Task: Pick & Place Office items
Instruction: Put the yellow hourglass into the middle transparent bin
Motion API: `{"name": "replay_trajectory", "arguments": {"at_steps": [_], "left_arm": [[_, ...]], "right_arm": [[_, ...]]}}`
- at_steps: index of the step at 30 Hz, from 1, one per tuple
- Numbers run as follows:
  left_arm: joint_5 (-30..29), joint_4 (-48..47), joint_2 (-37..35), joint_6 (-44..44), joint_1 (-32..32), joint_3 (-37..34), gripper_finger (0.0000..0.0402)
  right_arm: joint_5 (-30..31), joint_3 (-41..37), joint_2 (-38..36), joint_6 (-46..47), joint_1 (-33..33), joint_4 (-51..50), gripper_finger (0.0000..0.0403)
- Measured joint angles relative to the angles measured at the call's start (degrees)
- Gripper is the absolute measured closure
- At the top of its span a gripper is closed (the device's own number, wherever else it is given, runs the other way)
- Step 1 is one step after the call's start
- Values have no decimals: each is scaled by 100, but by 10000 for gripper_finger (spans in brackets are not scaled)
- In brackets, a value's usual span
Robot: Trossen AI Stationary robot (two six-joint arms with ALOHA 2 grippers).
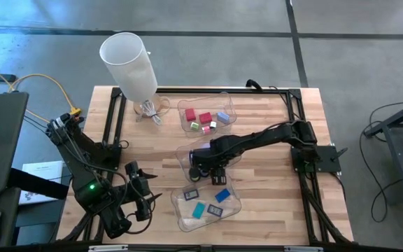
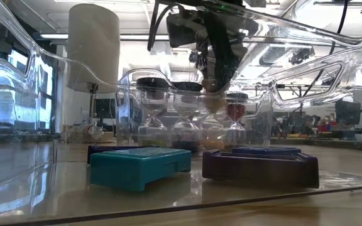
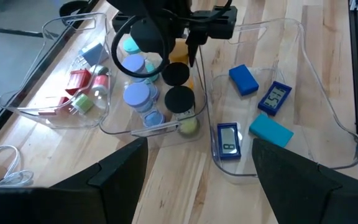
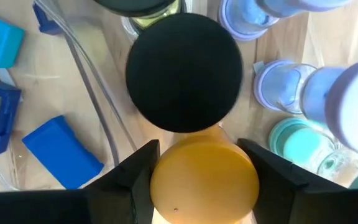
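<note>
The orange cylinder (image 4: pixel 204 180) is grasped by the right tool (image 4: pixel 201 171); it should be released where it stands, among neighbouring cylinders.

High view: right gripper (image 1: pixel 200 168) covers most of the middle tray (image 1: pixel 182 158); its contents unreadable there. Pieces in the far tray (image 1: pixel 224 105) look like small blocks. Low view: fingertips visible at the tops of the hourglass-like cylinders (image 2: pixel 186 112). Right wrist view: orange cylinder (image 4: pixel 204 180) cut off at picture edge, sits between the fingers; contact unclear
</note>
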Motion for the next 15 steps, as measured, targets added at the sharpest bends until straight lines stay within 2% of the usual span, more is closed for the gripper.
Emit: {"name": "replay_trajectory", "arguments": {"at_steps": [15], "left_arm": [[-7, 9, 2, 16, 0, -2, 120]], "right_arm": [[-12, 22, 203, -7, -6, -34, 217]]}}
